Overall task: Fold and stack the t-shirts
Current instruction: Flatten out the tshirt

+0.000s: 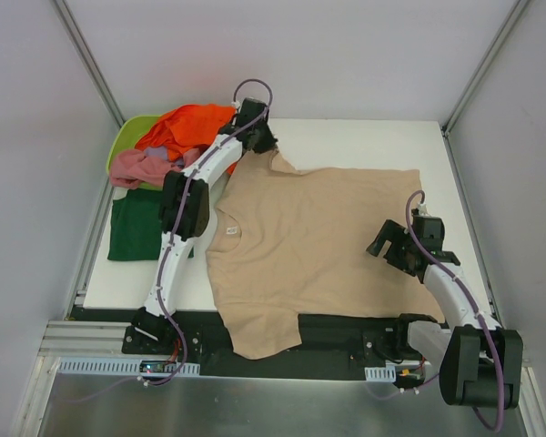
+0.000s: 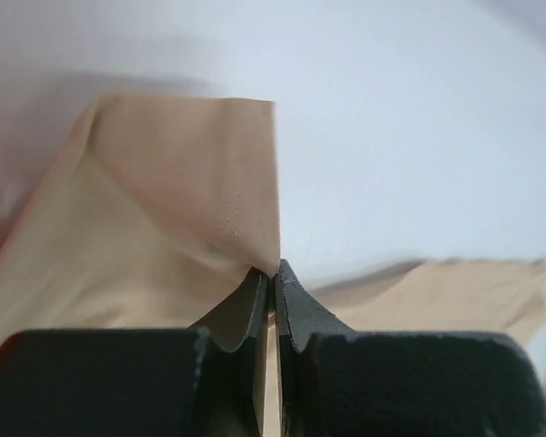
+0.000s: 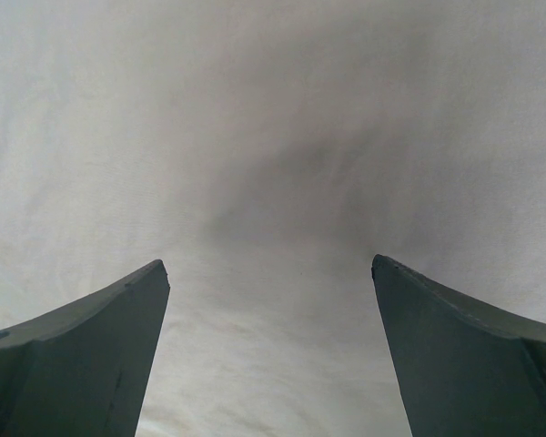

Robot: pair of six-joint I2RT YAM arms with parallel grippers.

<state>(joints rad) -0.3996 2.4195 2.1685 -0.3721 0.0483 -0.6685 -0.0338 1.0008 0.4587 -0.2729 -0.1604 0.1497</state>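
On your far left the dark green shirt (image 1: 136,232) lies flat, with the pink shirt (image 1: 138,167) and orange shirt (image 1: 189,126) piled at the lime tub (image 1: 126,137) behind it. Your left hand (image 1: 260,138) is clenched on the far sleeve of the beige shirt (image 1: 318,237), which is spread across the surface (image 1: 364,146). Your right hand (image 1: 387,242) hovers wide open over its right side.

I can read no writing anywhere; the small pale label (image 1: 232,233) inside the collar of the beige t-shirt (image 1: 318,237) is too tiny to make out

White arms (image 1: 217,162), black joints (image 1: 184,205), purple cables (image 1: 253,81)
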